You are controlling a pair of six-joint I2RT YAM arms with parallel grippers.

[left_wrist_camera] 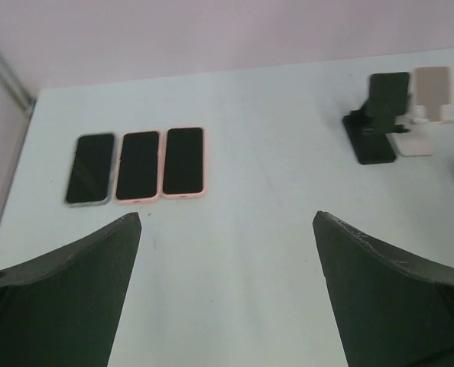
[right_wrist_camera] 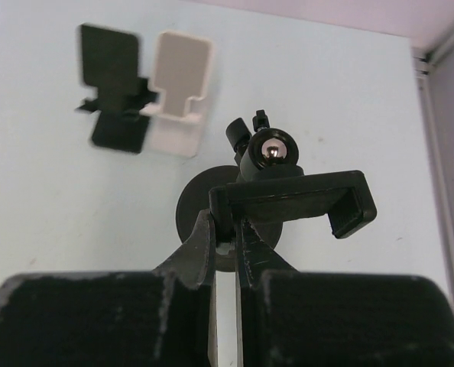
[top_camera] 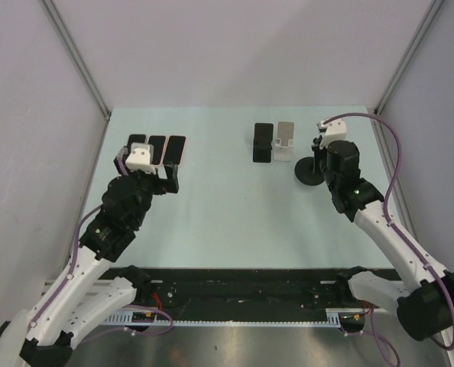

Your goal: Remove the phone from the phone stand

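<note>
clenching the right fingers (right_wrist_camera: 200,256) on the empty cradle of the clamp stand (right_wrist_camera: 288,202), likely to move it — holding the left fingers (left_wrist_camera: 380,290) spread above three phones (left_wrist_camera: 139,164) flat on the desk (left_wrist_camera: 250,252)

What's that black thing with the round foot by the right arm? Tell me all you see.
The round-footed stand looks like matte black plastic: a flat disc foot on the table, a short neck ending in a shiny ball joint, and a wide cradle with a hooked end. No phone sits in it. The right gripper pinches the cradle's one end.
</note>
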